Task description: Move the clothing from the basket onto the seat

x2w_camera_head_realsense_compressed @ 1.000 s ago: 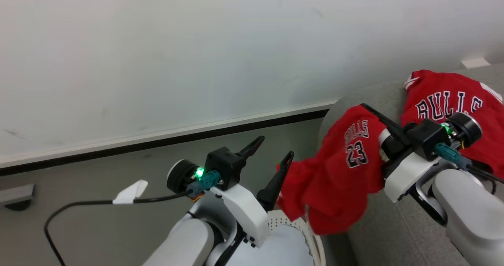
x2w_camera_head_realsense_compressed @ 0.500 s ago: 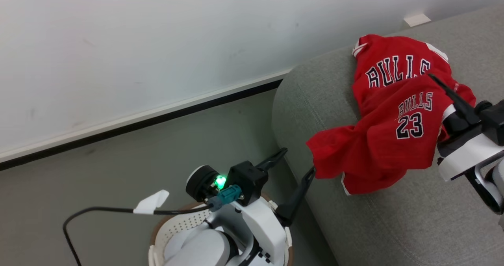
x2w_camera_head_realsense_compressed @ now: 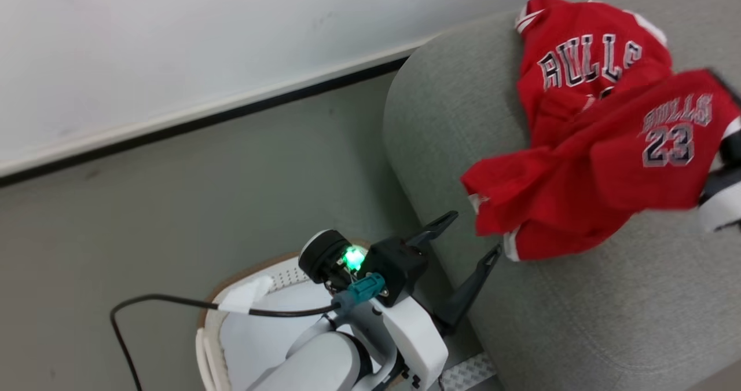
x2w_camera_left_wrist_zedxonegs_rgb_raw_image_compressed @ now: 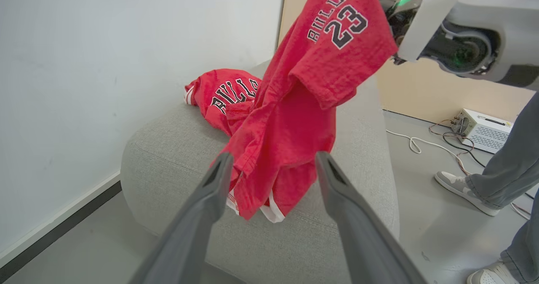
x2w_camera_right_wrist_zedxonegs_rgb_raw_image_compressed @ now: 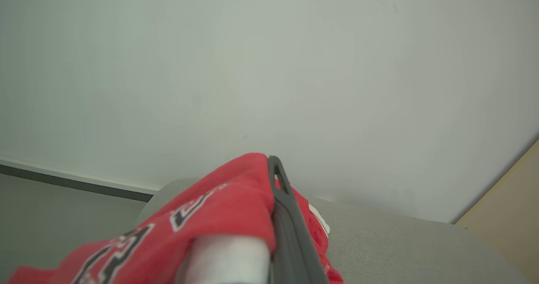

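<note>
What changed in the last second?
The right gripper, jaws shut on the red 23 garment, carried it from above the basket, off the end of the sofa, inward over the sofa; its hem now rests there by the BULLS jersey. Jersey unmoved, left gripper open throughout. The head camera turned.

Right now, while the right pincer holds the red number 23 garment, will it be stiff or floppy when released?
Probably floppy: the garment hangs in folds from the right pincer down onto the seat. Likely light, since one pinch carries it. Released, it should slump, not roll.
</note>
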Controlling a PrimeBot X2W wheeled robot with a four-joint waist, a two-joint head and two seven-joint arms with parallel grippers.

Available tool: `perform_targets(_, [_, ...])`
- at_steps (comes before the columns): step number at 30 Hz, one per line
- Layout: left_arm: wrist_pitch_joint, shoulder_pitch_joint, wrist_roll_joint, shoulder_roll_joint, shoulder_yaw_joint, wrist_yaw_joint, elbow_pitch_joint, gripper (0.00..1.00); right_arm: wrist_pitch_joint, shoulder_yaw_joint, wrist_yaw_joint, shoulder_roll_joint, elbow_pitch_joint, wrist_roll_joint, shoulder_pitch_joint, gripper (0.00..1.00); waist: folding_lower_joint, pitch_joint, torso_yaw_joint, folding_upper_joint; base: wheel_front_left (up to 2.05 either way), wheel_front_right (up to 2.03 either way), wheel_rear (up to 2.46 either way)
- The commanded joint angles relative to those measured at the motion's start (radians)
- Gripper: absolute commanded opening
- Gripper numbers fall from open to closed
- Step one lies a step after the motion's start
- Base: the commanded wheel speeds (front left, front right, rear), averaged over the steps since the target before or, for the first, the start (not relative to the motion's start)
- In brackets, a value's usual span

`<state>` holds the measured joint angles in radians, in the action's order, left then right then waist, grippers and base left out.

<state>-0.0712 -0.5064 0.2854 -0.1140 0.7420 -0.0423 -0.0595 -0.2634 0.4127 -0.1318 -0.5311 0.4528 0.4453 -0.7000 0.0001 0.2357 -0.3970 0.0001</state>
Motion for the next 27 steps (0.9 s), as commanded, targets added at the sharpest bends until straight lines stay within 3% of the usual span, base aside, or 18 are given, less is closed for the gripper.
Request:
perform_targets(1, [0.006,-0.014,-0.007,-0.003,0.002,-0.005,-0.001,1.00,0.013,-0.025,0.002,-0.009,0.027,0.018,-0.062,0.00,-0.0001,0.052,0.040,-0.0001,0.00,0.00,0.00])
perform_targets(8, [0.016,-0.041,-0.010,-0.015,0.009,-0.016,-0.006,1.00,0.038,-0.240,0.002,-0.067,0.173,-0.009,-0.306,0.00,-0.0001,0.143,0.118,-0.0001,0.00,0.00,0.00])
perform_targets(12, [0.028,-0.054,-0.010,-0.022,0.011,-0.023,-0.002,1.00,0.037,-0.397,0.002,-0.111,0.290,-0.099,-0.425,0.00,-0.0001,0.178,0.157,-0.0001,0.00,0.00,0.00])
perform_targets(15, [0.035,-0.058,-0.008,-0.023,0.013,-0.026,-0.003,1.00,0.039,-0.457,0.002,-0.116,0.357,-0.161,-0.449,0.00,-0.0001,0.190,0.173,-0.0001,0.00,0.00,0.00])
perform_targets(26, [0.067,-0.028,0.016,-0.051,-0.005,-0.009,-0.026,1.00,0.002,-0.775,0.002,0.041,0.611,-0.404,-0.241,0.00,-0.0001,0.210,0.192,-0.0001,0.00,0.00,0.00])
perform_targets(27, [0.069,-0.025,0.018,-0.056,-0.010,-0.004,-0.030,1.00,0.000,-0.797,0.002,0.063,0.619,-0.417,-0.219,0.33,-0.0001,0.208,0.188,-0.0001,0.00,0.00,0.00])
